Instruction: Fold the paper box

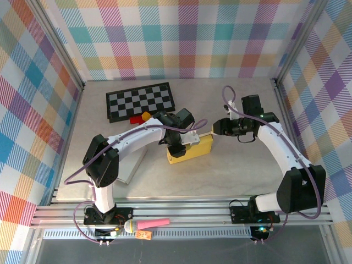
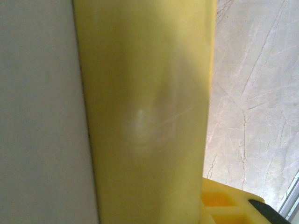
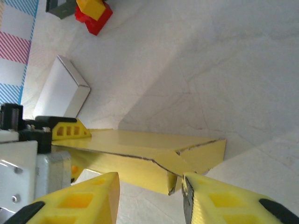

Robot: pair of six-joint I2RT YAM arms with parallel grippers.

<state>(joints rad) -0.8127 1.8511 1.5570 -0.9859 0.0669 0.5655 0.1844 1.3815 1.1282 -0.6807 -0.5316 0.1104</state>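
Note:
The yellow paper box (image 1: 193, 149) stands on its long edge near the middle of the table, its long side running left to right. My left gripper (image 1: 177, 142) is shut on the box's left part. In the left wrist view the box's yellow face (image 2: 145, 116) stands close up, with one yellow finger (image 2: 226, 200) beside it. My right gripper (image 1: 215, 127) hovers at the box's right end, open. In the right wrist view the box (image 3: 140, 149) has a folded end flap (image 3: 203, 156) right in front of my right gripper (image 3: 150, 184), its corner close to one fingertip (image 3: 194, 189).
A black-and-white checkerboard (image 1: 140, 100) lies at the back left, with red and yellow blocks (image 1: 140, 117) at its front edge. A flat white box (image 3: 60, 91) rests left of the paper box. A pink-handled tool (image 1: 148, 224) sits on the front rail.

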